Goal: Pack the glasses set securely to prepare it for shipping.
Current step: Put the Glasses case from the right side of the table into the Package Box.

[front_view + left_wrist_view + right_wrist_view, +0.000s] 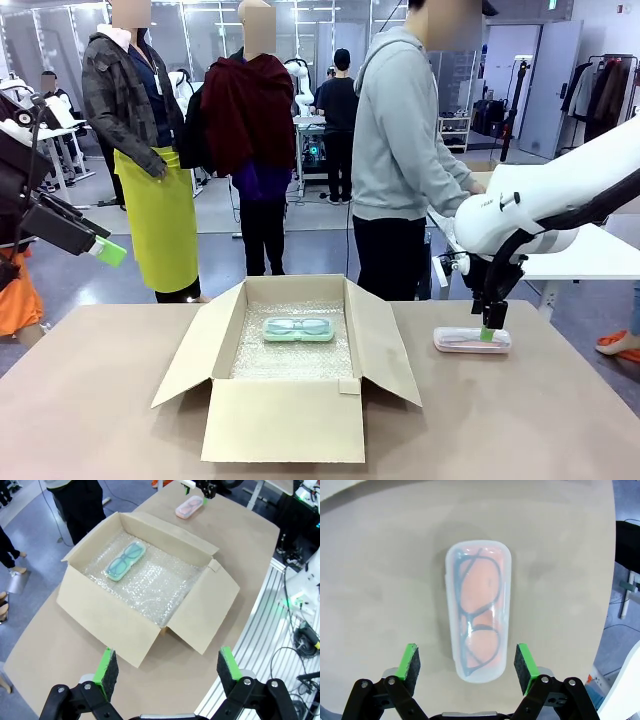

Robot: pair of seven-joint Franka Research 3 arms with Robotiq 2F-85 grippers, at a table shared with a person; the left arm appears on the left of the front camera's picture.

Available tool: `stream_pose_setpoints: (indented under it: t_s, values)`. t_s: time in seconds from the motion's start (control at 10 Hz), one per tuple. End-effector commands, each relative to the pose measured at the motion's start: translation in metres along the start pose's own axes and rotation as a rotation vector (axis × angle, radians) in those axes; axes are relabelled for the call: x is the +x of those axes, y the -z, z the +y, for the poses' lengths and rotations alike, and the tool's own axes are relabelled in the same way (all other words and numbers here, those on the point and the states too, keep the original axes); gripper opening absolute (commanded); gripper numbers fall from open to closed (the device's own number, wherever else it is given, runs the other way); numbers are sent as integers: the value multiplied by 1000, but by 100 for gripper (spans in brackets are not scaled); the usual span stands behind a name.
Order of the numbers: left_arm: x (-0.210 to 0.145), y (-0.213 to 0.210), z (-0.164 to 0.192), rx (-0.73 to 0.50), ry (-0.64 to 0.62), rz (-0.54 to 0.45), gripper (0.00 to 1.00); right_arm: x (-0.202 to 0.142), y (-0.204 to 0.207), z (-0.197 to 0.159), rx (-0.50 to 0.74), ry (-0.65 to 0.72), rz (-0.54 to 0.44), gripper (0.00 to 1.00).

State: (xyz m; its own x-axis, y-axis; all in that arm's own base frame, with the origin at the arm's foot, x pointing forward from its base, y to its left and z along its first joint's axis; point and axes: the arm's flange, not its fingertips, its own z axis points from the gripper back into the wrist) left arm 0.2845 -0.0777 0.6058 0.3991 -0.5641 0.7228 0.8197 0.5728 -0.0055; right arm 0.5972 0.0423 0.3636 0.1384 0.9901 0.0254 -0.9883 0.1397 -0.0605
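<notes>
**STATUS.** Step in hand: pick-up of 2nd case. Est. progress: 1 of 2 cases packed.

**ITEM LOCATIONS**
- Mint green case [298, 328]: lies flat on the bubble wrap [290, 365] inside the open cardboard box [285, 425], toward the 12 o'clock end of the box floor.
- Clear pinkish case [471, 340]: on the table [90, 400] outside the box, approx. 3 o'clock of it, apart from the box's side flap [385, 340].

**GRIPPERS**
- R gripper [489, 333]: down at the pinkish case, jaws apart. In the R wrist view the case's long axis runs 12–6. The green pads [411, 662] stand at 9 and 3 o'clock of its near end with a gap on each side, so nothing is clamped.
- L gripper [108, 251]: raised off the table at approx. 9 o'clock of the front view, jaws spread wide, holding nothing. Its wrist cam looks down on the box.
- Person [400, 150]: stands beyond the far edge, approx. 1 o'clock. No hand on either case.

**NEXT MOVE (judgement)**
1. Close the R jaws across the case's short width, keeping the pads centred on it.
2. Lift high enough to clear the side flap.
3. Traverse toward 9 o'clock.
4. Lower onto free wrap at 6 o'clock of the mint case.

Caution: the shell looks smooth and rounded, so it may slip if gripped off-centre. The flaps are not yet closed.
</notes>
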Motion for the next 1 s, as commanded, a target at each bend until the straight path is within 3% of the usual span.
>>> stream_pose_setpoints:
  t_s: [0.0,0.9]
  values:
    - [0,-1,0,-4,4,-5,100,-1,8,-10,-33,-31,30,95]
    - [0,-1,0,-4,4,-5,100,12,45,-28,33,-45,40,95]
